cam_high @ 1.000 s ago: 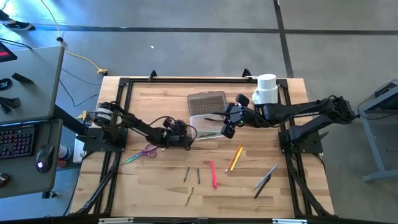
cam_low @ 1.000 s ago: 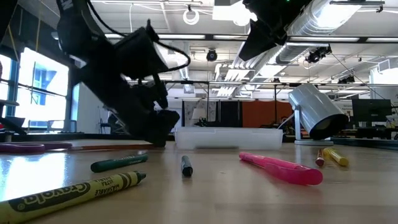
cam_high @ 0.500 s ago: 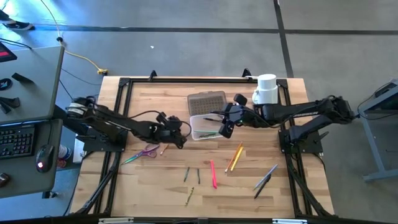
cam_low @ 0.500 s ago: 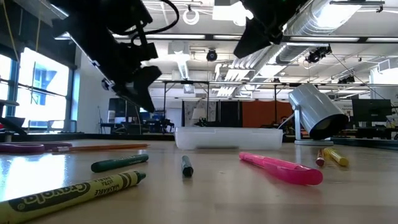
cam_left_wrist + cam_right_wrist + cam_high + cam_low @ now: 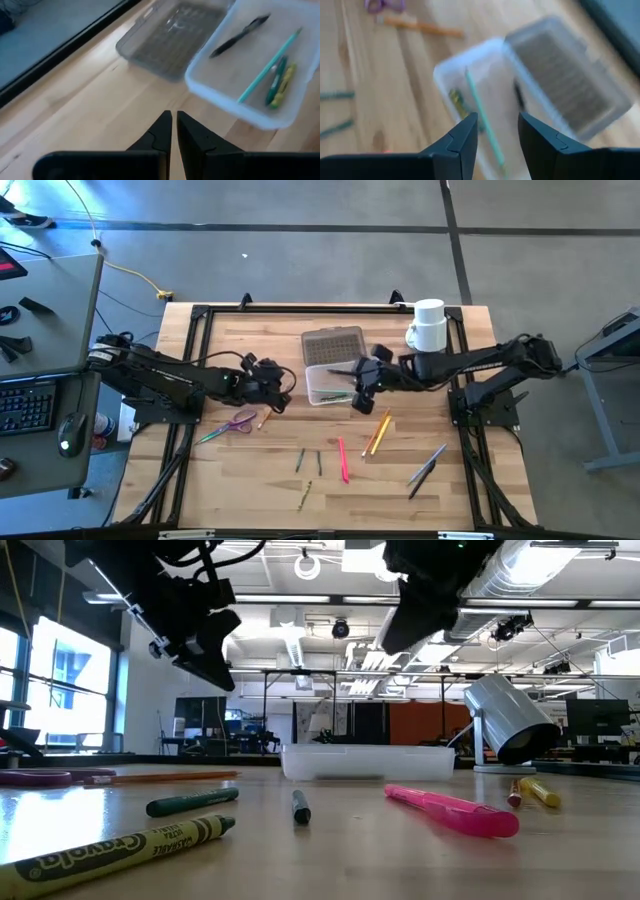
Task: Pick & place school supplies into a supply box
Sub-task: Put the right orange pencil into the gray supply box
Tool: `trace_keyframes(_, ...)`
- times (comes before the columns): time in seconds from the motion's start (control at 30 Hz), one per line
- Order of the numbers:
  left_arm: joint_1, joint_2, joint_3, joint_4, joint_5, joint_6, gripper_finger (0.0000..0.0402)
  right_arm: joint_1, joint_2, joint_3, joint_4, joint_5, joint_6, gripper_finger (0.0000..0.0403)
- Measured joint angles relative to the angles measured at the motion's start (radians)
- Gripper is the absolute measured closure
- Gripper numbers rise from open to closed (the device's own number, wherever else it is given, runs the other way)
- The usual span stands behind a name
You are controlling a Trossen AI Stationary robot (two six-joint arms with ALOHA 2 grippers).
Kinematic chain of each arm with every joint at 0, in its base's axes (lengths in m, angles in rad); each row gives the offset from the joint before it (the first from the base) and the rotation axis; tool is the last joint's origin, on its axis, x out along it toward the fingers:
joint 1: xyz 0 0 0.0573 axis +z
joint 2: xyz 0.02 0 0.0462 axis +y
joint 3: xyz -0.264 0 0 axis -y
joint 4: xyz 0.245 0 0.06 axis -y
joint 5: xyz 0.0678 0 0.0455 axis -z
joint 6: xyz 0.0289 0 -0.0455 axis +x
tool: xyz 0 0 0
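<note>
Rising from the table, the left gripper (image 5: pixel 272 391) hangs empty, fingers nearly together. Right gripper (image 5: pixel 361 390) hovers spread by the box. Spreading wider, then descending squarely over the orange pencil (image 5: pixel 264 419), would likely serve best.

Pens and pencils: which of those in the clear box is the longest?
The light green pencil: it runs nearly the box's length, while the black pen and two crayons are shorter.
</note>
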Motion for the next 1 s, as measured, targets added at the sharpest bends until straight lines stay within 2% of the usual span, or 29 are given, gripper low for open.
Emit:
trace_keyframes(0.13, 0.0, 0.0, 0.0, -0.034, -0.004, 0.062, 0.034, 0.053, 0.011, 0.0, -0.082, -0.025, 0.02, 0.0277)
trace_keyframes(0.2, 0.0, 0.0, 0.0, -0.024, -0.005, 0.095, 0.0339, 0.085, 0.029, 0.0, -0.108, -0.071, -0.069, 0.0277)
trace_keyframes(0.3, 0.0, 0.0, 0.0, 0.012, -0.014, 0.136, 0.0339, 0.139, 0.064, -0.005, -0.1, -0.219, -0.229, 0.0277)
trace_keyframes(0.37, 0.0, 0.0, 0.0, 0.057, -0.015, 0.192, 0.0339, 0.179, 0.088, -0.029, -0.056, -0.329, -0.26, 0.0277)
trace_keyframes(0.43, 0.001, 0.0, 0.0, 0.115, -0.01, 0.277, 0.0339, 0.218, 0.112, -0.058, 0.011, -0.387, -0.26, 0.0277)
trace_keyframes(0.53, 0.0, 0.0, 0.0, 0.199, -0.005, 0.361, 0.0339, 0.263, 0.138, -0.106, 0.116, -0.366, -0.259, 0.0277)
trace_keyframes(0.67, 0.001, 0.0, 0.001, 0.265, -0.006, 0.411, 0.0339, 0.295, 0.153, -0.152, 0.17, -0.307, -0.245, 0.0277)
trace_keyframes(0.87, 0.001, 0.0, 0.001, 0.277, -0.013, 0.418, 0.0339, 0.322, 0.153, -0.229, 0.185, -0.321, -0.235, 0.0277)
trace_keyframes(1.0, 0.001, 0.0, 0.001, 0.277, -0.016, 0.411, 0.0339, 0.332, 0.153, -0.281, 0.196, -0.309, -0.288, 0.0277)
